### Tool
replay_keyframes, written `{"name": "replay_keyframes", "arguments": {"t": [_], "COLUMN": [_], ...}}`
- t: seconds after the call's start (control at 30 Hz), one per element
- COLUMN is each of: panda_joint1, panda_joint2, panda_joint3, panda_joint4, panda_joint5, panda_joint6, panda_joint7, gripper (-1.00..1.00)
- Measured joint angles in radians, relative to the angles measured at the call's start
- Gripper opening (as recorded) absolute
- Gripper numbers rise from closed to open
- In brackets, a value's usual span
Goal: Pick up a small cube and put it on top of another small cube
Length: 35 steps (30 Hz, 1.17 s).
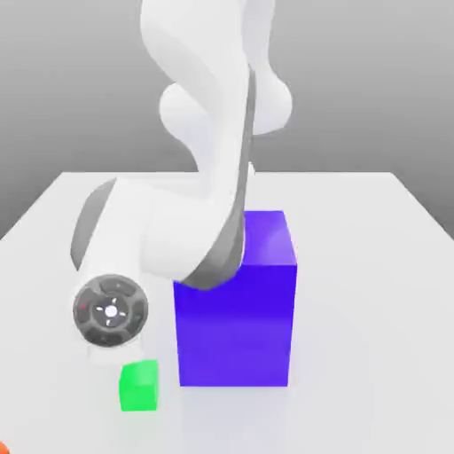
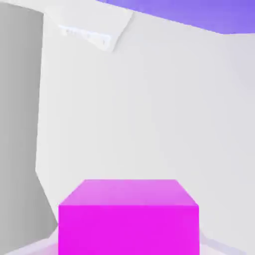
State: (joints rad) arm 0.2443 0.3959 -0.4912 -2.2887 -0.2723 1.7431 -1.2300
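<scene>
Bright magenta, solid-looking small cube point(image 2: 128, 230) lies nearest the hand camera. White two-finger gripper point(image 2: 128, 246) is closed on it, one pale finger at either side; grip looks square from here. One upper face slopes away toward the white tabletop point(image 2: 149, 109). Cannot tell how high the cube is carried, or whether its underside is free of the table.

Exterior view: the white and grey robot arm point(image 1: 182, 226) bends down on the view's left, its round dark wrist end point(image 1: 111, 310) just above a small bright green cube point(image 1: 139, 387). Tall deep-blue block point(image 1: 235, 324) stands just beside the green cube, toward the view's right. Orange object point(image 1: 3, 449) is cut off at the near left corner.

Step in hand, as I judge it: pick made, carry or placing to come. Green cube is a likely base, though the task names no colour. Next move calls for clear height, centring over the base cube, a level descent, then release only on contact. Main risks: clipping the blue block, nudging the base cube, or setting down off-centre.
</scene>
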Motion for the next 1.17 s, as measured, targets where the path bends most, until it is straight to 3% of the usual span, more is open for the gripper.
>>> {"name": "replay_keyframes", "arguments": {"t": [0.33, 0.87, 1.03, 1.07, 1.17], "panda_joint1": [-0.053, -0.112, -0.145, -0.157, -0.157], "panda_joint2": [-0.174, -0.401, -0.228, -0.205, -0.205], "panda_joint3": [0.016, 0.033, 0.120, 0.138, 0.138], "panda_joint4": [-0.044, -0.362, -0.367, -0.365, -0.365], "panda_joint5": [0.148, 0.244, 0.460, 0.487, 0.487], "panda_joint6": [0.102, 0.859, 1.061, 1.082, 1.082], "panda_joint7": [-0.169, -0.755, -0.938, -0.959, -0.959], "gripper": [-1.00, -1.00, -1.00, 1.00, 1.00]}}
